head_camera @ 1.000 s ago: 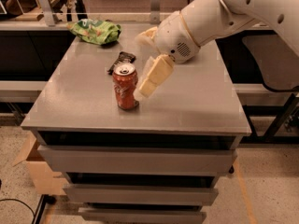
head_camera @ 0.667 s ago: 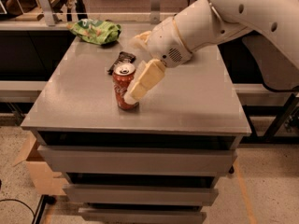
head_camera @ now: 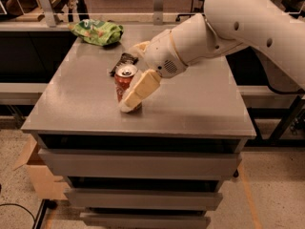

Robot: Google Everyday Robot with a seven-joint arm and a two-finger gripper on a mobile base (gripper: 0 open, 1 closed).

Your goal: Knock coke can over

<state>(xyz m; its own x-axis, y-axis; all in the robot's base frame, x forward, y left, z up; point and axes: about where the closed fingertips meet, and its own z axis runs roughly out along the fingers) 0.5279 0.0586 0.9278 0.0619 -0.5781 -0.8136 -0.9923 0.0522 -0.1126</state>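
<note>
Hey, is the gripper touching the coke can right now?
Cannot tell. In the camera view the gripper overlaps the upright coke can on its right side, hiding any contact or gap.

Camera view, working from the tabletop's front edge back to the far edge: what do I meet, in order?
gripper, reaching down over the front of the can → coke can, upright → dark snack wrapper → green chip bag at the far edge.
</note>
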